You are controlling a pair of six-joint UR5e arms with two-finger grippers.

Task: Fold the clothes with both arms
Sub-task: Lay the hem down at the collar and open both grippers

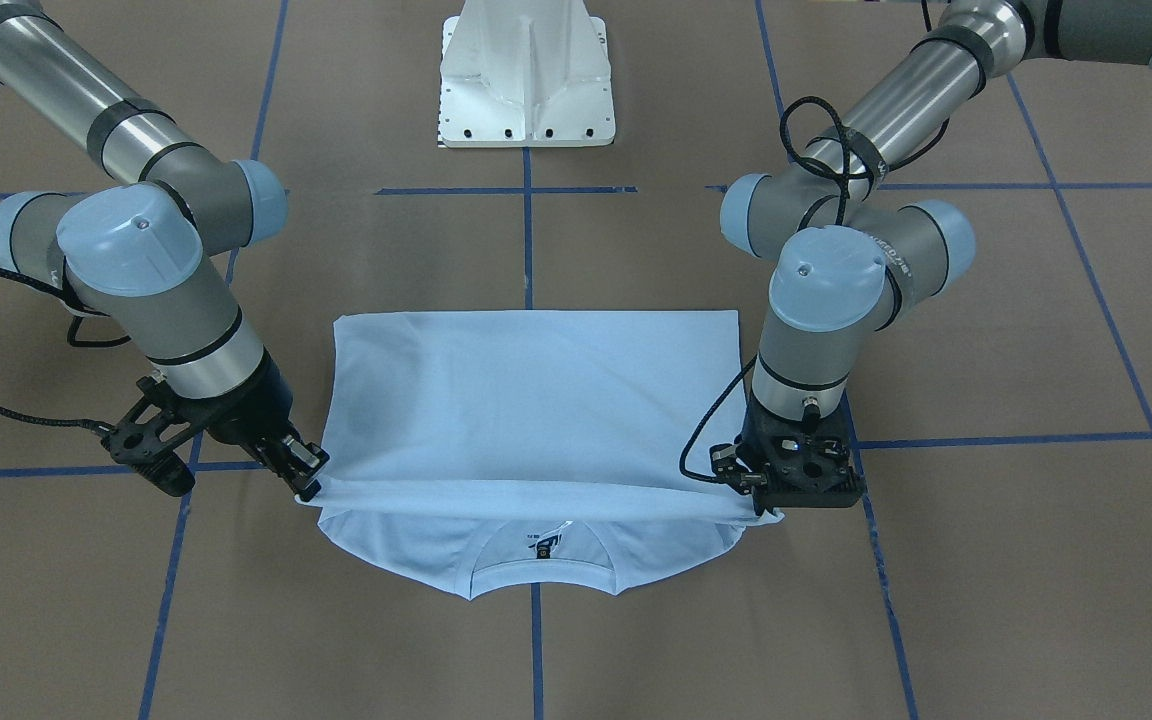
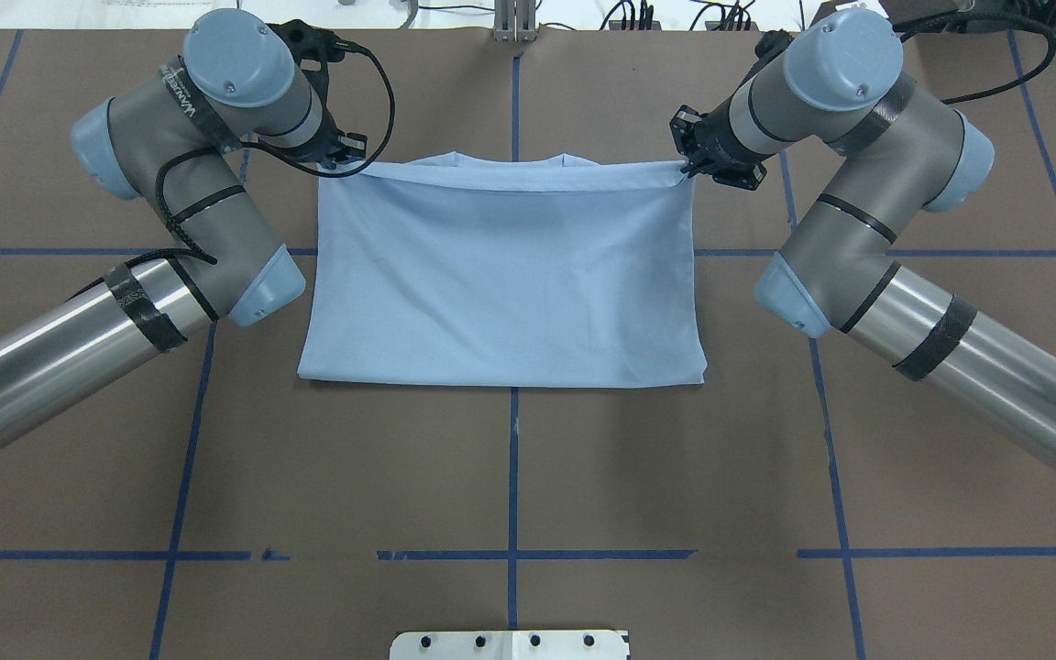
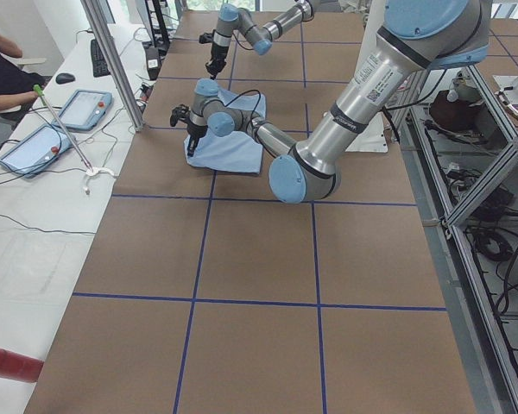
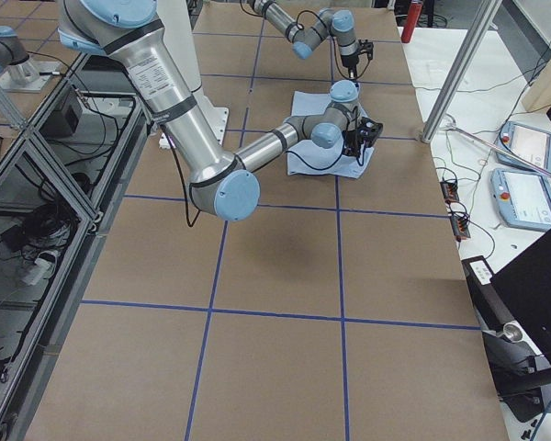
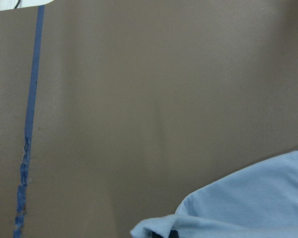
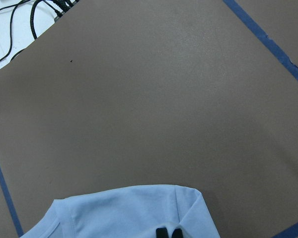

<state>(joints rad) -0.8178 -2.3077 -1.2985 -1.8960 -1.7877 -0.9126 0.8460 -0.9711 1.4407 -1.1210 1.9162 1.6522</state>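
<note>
Currently my left gripper (image 1: 764, 508) and right gripper (image 1: 304, 482) are each clamped on a corner of the T-shirt (image 1: 536, 400), which is spread flat between them. Its doubled edge is taut, just short of the collar (image 1: 546, 572). Recommendation: hold both corners level, lay the edge square to the collar, release together.

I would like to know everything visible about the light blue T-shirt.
The T-shirt is light blue, thin smooth fabric, lying on the brown table. Its hem half is folded over toward the round collar, where a dark label shows. The left gripper and right gripper each pinch one corner of the folded-over edge, stretched taut between them.
</note>
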